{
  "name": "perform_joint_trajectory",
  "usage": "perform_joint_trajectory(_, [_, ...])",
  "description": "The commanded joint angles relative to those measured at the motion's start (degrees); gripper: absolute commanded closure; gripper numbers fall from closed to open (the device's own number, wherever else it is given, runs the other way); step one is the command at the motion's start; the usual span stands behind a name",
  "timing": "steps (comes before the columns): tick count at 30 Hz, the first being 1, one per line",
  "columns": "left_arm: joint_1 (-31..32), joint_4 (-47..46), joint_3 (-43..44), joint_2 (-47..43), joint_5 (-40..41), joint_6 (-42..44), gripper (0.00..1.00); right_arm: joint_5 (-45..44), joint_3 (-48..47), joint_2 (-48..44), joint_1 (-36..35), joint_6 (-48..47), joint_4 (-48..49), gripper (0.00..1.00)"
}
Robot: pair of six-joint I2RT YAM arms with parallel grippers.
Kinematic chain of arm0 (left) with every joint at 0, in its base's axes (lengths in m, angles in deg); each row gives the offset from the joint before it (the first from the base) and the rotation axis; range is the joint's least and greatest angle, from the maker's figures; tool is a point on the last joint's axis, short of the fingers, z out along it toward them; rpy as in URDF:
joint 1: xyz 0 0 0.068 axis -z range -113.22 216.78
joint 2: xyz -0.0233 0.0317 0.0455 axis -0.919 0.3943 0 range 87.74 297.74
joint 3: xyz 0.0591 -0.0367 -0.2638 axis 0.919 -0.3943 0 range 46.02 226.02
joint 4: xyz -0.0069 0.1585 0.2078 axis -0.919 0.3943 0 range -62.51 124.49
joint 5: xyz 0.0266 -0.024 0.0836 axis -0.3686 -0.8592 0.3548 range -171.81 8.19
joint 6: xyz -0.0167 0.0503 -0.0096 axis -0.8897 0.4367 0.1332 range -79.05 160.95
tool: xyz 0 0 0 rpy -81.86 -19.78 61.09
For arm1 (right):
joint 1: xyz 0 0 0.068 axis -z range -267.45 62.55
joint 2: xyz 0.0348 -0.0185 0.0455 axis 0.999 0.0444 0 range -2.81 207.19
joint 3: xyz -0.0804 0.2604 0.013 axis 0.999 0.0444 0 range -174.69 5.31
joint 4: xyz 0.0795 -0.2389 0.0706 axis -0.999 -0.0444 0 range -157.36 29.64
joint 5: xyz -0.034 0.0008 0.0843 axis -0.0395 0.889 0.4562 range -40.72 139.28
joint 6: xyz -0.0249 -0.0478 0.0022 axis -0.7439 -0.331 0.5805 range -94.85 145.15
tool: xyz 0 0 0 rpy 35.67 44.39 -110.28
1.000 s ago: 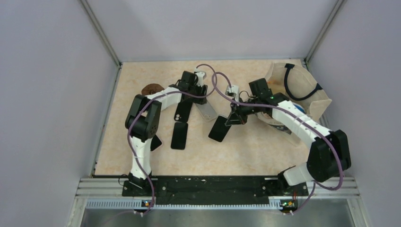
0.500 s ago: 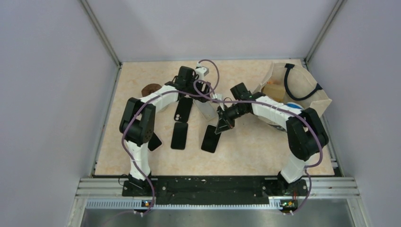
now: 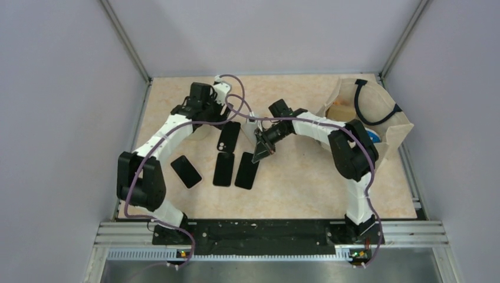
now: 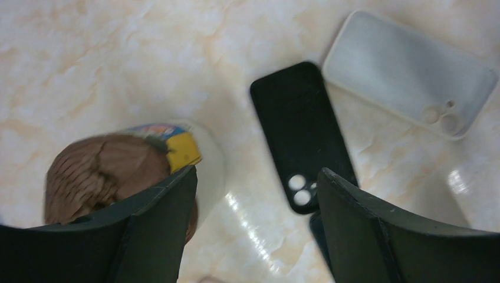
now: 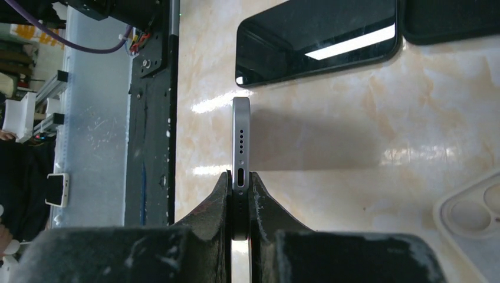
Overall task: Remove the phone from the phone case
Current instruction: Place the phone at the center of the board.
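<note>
Gripping the phone [image 5: 241, 130] by its port end: right gripper [image 5: 240, 175], jaws closed on both faces. Phone's long axis runs straight out from the jaws, toward 7 o'clock in the top view. Empty clear case [image 5: 471, 212]: apart, near 12 o'clock. Left gripper [image 4: 255, 177]: open, empty, farther off, near the black case [image 4: 301, 130].

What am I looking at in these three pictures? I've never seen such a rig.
Two white robot arms are bolted at the near edge of a beige marbled table. One picture looks down from above; the other two come from wrist cameras. The right gripper is shut on a slim silver-edged phone, seen edge-on. The left gripper is open and empty; its camera sees a black phone case, a translucent white case and a brown-topped cup. Two other dark phones lie on the table.
</note>
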Motion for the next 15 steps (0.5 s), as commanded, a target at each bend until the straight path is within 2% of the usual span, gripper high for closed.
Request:
perform_joint_trajectory(1, [-1.42,5.76,-2.37,-6.38,8.06,6.26,0.21,-0.42,-6.37,6.03,-1.46,-0.40,2.18,1.00])
perform_joint_trajectory(8, [-1.75,10.55,-4.82,-13.75,10.68,8.13,0.21,-4.13,-14.97,15.53,-1.65,-4.22,-5.75,0.99])
perform_joint_trajectory(15, [-1.75,11.99,-6.70,-18.19,11.07,8.69,0.21,-9.17,-16.94,16.87,-1.45,-8.21,-10.95,0.99])
